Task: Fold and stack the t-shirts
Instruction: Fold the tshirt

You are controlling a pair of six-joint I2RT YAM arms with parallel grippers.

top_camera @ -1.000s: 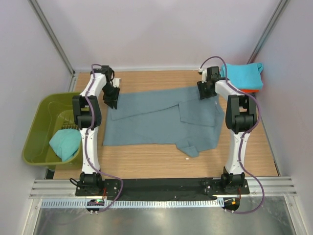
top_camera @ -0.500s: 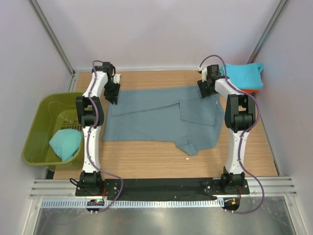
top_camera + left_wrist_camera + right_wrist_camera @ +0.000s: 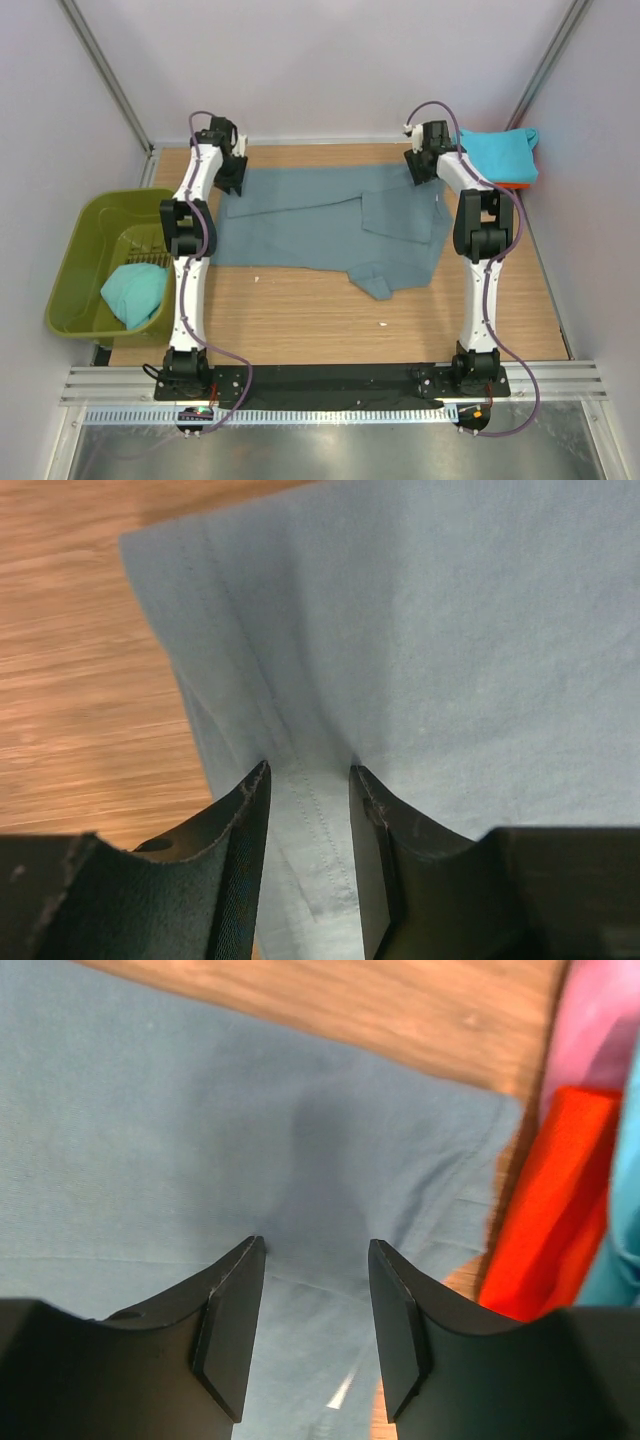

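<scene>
The large slate blue-grey t-shirt [image 3: 300, 215] lies spread across the table, its near right part folded over and rumpled. My left gripper [image 3: 232, 178] stands on its far left corner. In the left wrist view its jaws [image 3: 308, 770] are apart, with the stitched hem [image 3: 320, 880] lying flat between them. My right gripper [image 3: 421, 170] stands on the shirt's far right corner. Its jaws [image 3: 315, 1242] are apart over flat cloth [image 3: 150, 1110], near a small white label [image 3: 340, 1393]. A stack of turquoise [image 3: 500, 152], orange [image 3: 555, 1210] and pink [image 3: 600, 1020] t-shirts sits at the back right.
An olive-green tub [image 3: 85, 225] stands off the table's left edge with a crumpled turquoise t-shirt [image 3: 133, 293] inside. A small white scrap [image 3: 382, 325] lies on the wood in front of the shirt. The back wall is close behind both grippers.
Both grippers moved toward the back of the table and the blue-grey shirt slid back with them. The left jaws have spread wider.
</scene>
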